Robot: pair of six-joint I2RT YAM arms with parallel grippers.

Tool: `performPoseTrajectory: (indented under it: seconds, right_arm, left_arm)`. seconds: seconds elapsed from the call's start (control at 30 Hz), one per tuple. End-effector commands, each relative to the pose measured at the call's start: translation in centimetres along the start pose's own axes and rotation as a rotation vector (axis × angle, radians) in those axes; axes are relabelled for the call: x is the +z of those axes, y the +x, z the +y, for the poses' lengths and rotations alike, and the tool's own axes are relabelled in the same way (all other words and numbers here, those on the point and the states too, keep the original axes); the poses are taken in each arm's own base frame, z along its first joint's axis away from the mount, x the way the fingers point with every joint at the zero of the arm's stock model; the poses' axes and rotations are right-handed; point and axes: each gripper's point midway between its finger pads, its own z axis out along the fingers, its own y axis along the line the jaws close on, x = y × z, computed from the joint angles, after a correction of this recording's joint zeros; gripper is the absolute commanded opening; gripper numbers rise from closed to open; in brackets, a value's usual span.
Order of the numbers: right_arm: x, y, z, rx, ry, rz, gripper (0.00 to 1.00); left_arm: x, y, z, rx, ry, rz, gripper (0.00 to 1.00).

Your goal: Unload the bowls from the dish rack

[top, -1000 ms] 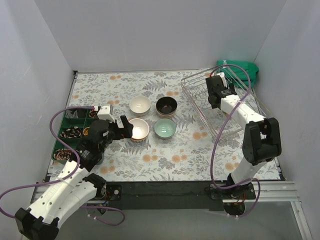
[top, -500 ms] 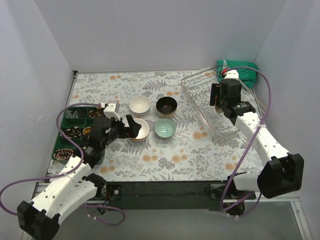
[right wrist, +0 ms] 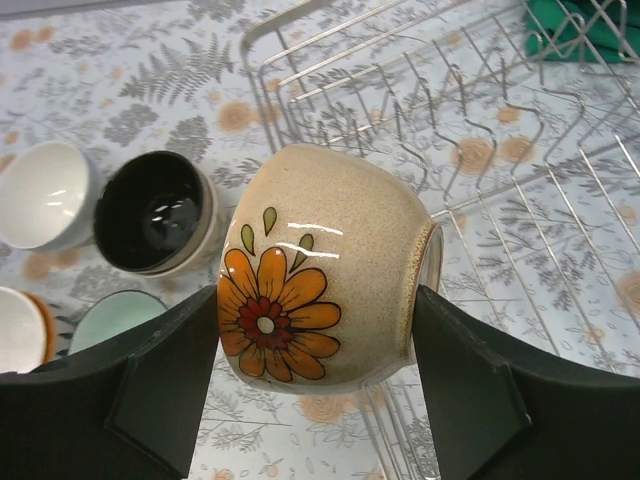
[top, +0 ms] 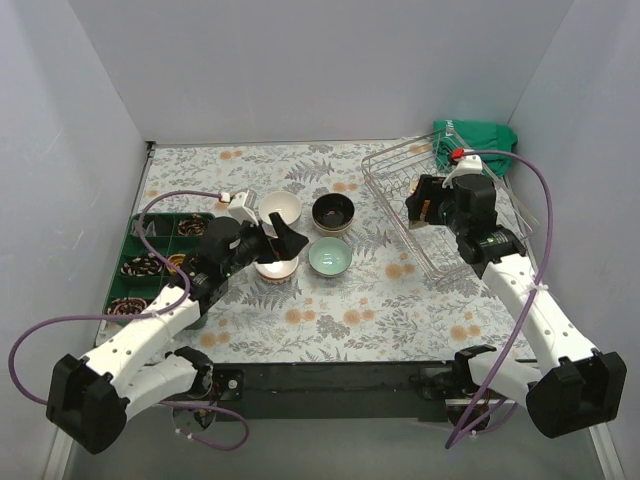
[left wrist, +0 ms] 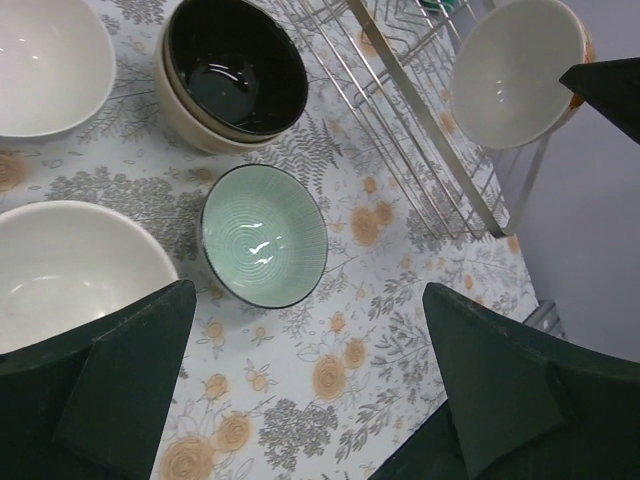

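Over the near-left edge of the dish rack (top: 400, 228), the right gripper (right wrist: 318, 385) has its jaws clamped on a speckled tan bowl (right wrist: 320, 270) w/ an orange flower; bowl's tipped on its side, mouth facing the left gripper. Over on the other side the left gripper (left wrist: 300, 400) hangs w/ jaws wide apart above the cream bowl (left wrist: 70, 270); pale teal bowl (left wrist: 263, 235) just beside that; dark brown bowl (left wrist: 235, 65) and white bowl (left wrist: 45, 60) further back, all upright on the floral table (top: 350, 310).
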Motion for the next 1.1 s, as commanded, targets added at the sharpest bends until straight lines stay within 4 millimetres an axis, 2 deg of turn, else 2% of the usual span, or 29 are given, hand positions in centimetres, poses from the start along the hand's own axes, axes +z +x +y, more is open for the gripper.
performPoseTrajectory:
  seconds: [0.0, 0.03, 0.07, 0.13, 0.23, 0.33, 0.37, 0.43, 0.57, 0.6, 0.7, 0.93, 1.07]
  right_arm:
    - [-2.6, -5.4, 4.8, 0.063, -0.249, -0.201, 0.26]
    - [-2.9, -4.9, 5.0, 0.074, -0.270, -0.191, 0.26]
    - [-3.2, -5.6, 5.6, 0.081, -0.304, -0.222, 0.26]
    - [-4.0, -5.4, 6.9, 0.105, -0.382, -0.219, 0.26]
    - [-4.7, -4.7, 8.1, 0.133, -0.465, -0.211, 0.26]
    - [-5.6, -4.3, 9.2, 0.164, -0.540, -0.202, 0.27]
    - [-5.7, -3.8, 9.4, 0.171, -0.555, -0.197, 0.27]
    - [-6.5, -4.0, 10.1, 0.191, -0.606, -0.206, 0.27]
    - [-7.5, -3.6, 11.0, 0.220, -0.675, -0.200, 0.27]
    - [-7.6, -3.2, 11.2, 0.221, -0.692, -0.191, 0.27]
    - [-8.2, -3.3, 11.6, 0.236, -0.728, -0.193, 0.27]
    - [-8.9, -2.5, 12.1, 0.269, -0.783, -0.182, 0.27]
    - [-8.9, -1.7, 12.1, 0.280, -0.793, -0.172, 0.27]
  left_arm:
    - [1.5, -2.1, -4.5, -0.076, 0.137, -0.059, 0.98]
    - [2.3, -1.7, -5.0, -0.078, 0.145, -0.053, 0.98]
    - [2.7, -1.8, -5.6, -0.091, 0.154, -0.052, 0.98]
    - [3.9, -1.1, -6.8, -0.096, 0.175, -0.032, 0.98]
    - [4.8, -1.1, -9.0, -0.116, 0.225, -0.042, 0.98]
    - [6.1, -0.7, -10.0, -0.149, 0.240, -0.048, 0.98]
    - [6.8, -0.3, -9.7, -0.161, 0.226, -0.043, 0.98]
    - [7.3, -0.3, -10.3, -0.205, 0.242, -0.057, 0.98]
    - [8.7, 0.5, -10.0, -0.268, 0.230, -0.078, 0.96]
    - [9.4, 0.7, -9.4, -0.278, 0.200, -0.095, 0.95]
    - [10.4, 1.3, -9.5, -0.300, 0.201, -0.086, 0.93]
    - [11.8, 2.3, -10.6, -0.343, 0.233, -0.058, 0.86]
    - [12.0, 2.6, -11.1, -0.371, 0.255, -0.055, 0.78]
